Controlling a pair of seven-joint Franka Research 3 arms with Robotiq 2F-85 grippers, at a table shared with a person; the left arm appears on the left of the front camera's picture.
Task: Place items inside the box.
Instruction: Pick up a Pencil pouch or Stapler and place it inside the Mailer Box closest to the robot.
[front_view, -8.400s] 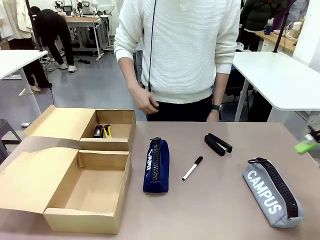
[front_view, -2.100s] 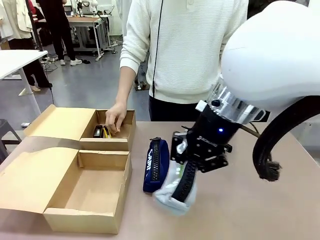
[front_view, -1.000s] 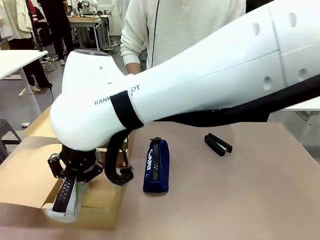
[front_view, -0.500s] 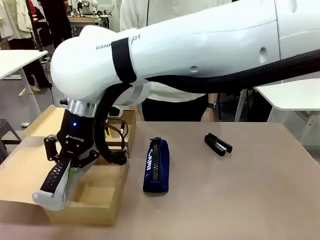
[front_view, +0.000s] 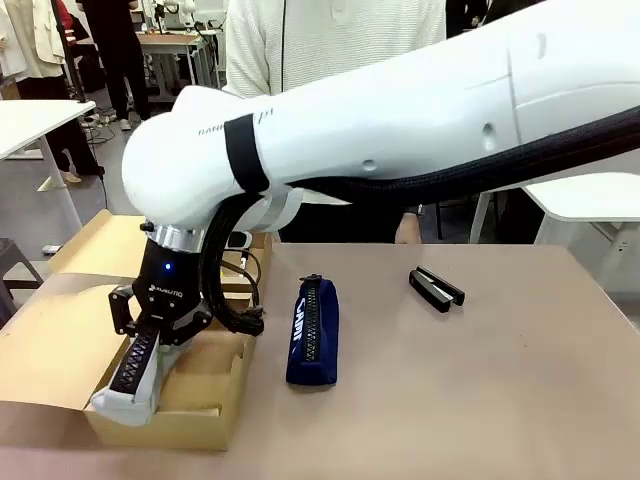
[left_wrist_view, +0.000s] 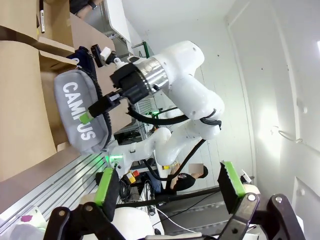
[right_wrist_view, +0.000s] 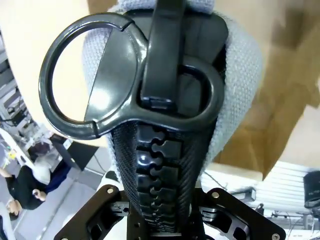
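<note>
Here the right gripper (front_view: 148, 345) is clamped on the grey fabric zip pencil case lettered "CAMPUS" (front_view: 125, 395), holding it tilted, end-down, over the near compartment of the long brown cardboard box (front_view: 205, 428), apparently to lower it in. The left gripper (left_wrist_view: 169, 181) hangs spread, empty.

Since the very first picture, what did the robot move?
The right gripper took hold of the grey CAMPUS case, which lay on the right of the table, and carried it left to the near compartment of the box. The white pen has gone from the table. The navy case and stapler stayed put.
</note>
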